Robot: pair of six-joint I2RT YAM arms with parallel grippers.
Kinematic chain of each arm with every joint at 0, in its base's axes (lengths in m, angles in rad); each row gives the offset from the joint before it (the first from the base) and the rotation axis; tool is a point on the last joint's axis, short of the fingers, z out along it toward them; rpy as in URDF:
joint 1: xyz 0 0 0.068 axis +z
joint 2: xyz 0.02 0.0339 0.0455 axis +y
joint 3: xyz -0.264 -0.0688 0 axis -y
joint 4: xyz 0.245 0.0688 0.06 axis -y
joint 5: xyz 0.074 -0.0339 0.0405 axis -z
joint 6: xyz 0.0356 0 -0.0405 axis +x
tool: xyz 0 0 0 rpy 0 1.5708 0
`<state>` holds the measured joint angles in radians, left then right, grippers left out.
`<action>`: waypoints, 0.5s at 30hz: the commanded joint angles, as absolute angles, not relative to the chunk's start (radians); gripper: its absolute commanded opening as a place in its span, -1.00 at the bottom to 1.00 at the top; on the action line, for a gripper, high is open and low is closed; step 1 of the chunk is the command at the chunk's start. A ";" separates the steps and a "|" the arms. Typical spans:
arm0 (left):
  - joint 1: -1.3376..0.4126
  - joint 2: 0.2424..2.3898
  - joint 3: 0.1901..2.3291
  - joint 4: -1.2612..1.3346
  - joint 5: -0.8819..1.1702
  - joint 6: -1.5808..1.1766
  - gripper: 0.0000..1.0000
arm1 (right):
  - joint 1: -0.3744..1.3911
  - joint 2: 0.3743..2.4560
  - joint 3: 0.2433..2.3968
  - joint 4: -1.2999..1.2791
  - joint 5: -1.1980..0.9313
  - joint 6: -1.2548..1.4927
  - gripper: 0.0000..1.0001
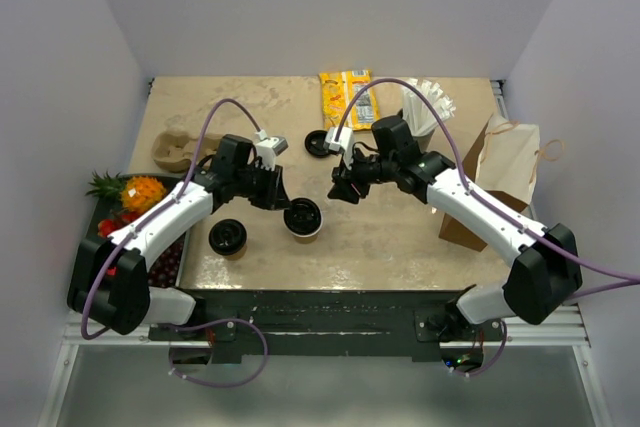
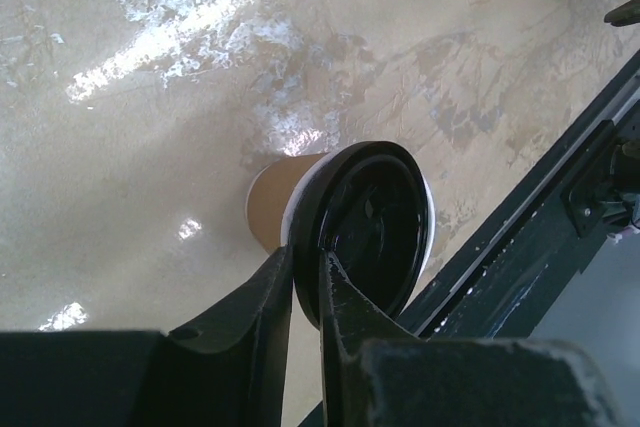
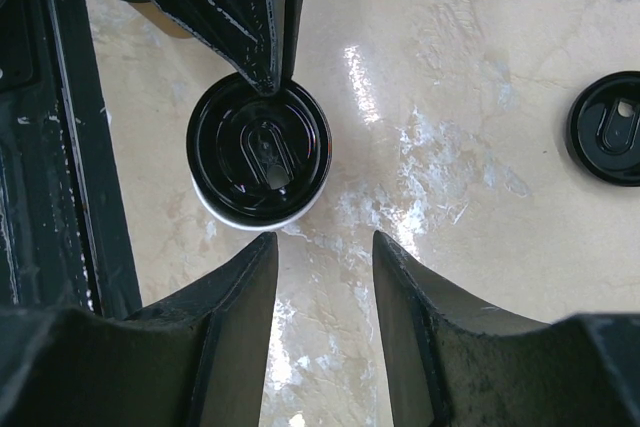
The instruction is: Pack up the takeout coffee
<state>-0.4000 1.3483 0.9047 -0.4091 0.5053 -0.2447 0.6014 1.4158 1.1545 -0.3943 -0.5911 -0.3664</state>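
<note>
We saw the left gripper pinching the black lid atop a cup by the surface front edge; the right gripper hung released.

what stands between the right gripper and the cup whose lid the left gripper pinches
Nothing visible. The right gripper is open, with only bare table between it and the cup. The left gripper pinches the black lid at its far rim, away from the right gripper.
</note>
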 commanded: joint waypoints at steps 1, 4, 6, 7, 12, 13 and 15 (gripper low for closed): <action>-0.393 1.348 0.923 -0.379 0.560 -0.256 -0.66 | 0.603 1.374 1.149 -0.359 -0.577 -0.354 -0.07; -0.393 1.348 0.928 -0.377 0.564 -0.249 -0.79 | 0.601 1.378 1.146 -0.351 -0.577 -0.354 -0.07; -0.394 1.345 0.939 -0.376 0.563 -0.242 -0.91 | 0.603 1.378 1.147 -0.350 -0.575 -0.354 -0.07; -0.393 1.344 0.943 -0.376 0.564 -0.229 -0.93 | 0.603 1.376 1.147 -0.348 -0.575 -0.356 -0.07; -0.393 1.327 1.017 -0.391 0.581 -0.135 -1.00 | 0.601 1.379 1.158 -0.347 -0.563 -0.362 -0.07; -0.396 1.319 1.037 -0.394 0.584 -0.114 -1.00 | 0.600 1.379 1.163 -0.344 -0.555 -0.359 -0.07; -0.402 1.263 1.051 -0.384 0.551 -0.016 -1.00 | 0.571 1.376 1.186 -0.307 -0.531 -0.271 -0.07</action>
